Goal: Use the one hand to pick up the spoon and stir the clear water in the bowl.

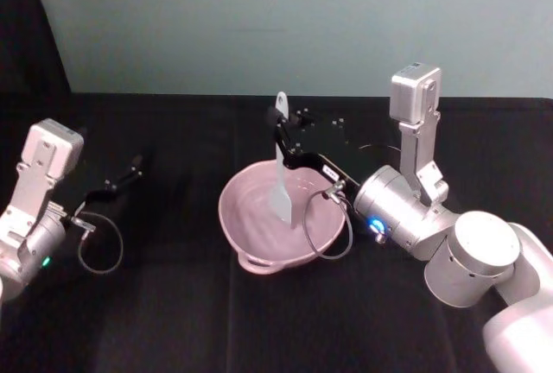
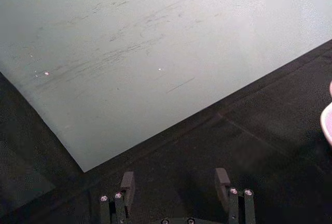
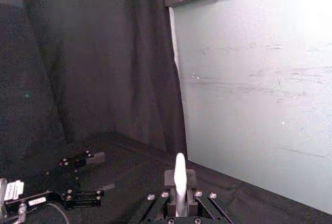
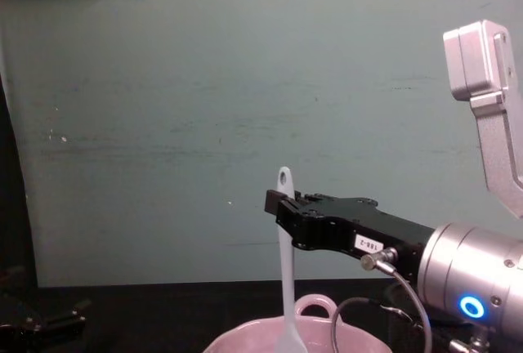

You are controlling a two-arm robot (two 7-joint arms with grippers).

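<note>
At the far left, the black two-fingered left gripper (image 1: 130, 170) is parked low over the black cloth-covered table (image 1: 173, 321), well apart from the work. In its wrist view its fingers (image 2: 127, 183) are seen spread, with nothing between them. Toward the middle, the pale pinkish-white ceramic bowl (image 1: 226, 218) is set on the table, its small loop handle turned toward the robot. The clear water (image 1: 255, 222) in it is hardly to be made out.

Just right of the bowl's middle, the long slim white plastic spoon (image 1: 286, 200) is held nearly upright. Its long axis runs almost vertically, with the holed handle end pointed up and the flat translucent blade pointed down inside the bowl. Whether the blade is wetted cannot be told.

The black two-fingered right gripper (image 1: 278, 123), on a silver cylindrical arm with a glowing blue ring, is extended from the right and clamped on the upper handle, just below the hole. The spoon thus hangs straight below the right gripper, by far the nearer of the two. Stirring is judged to call for the blade to be swept round within the rim.
</note>
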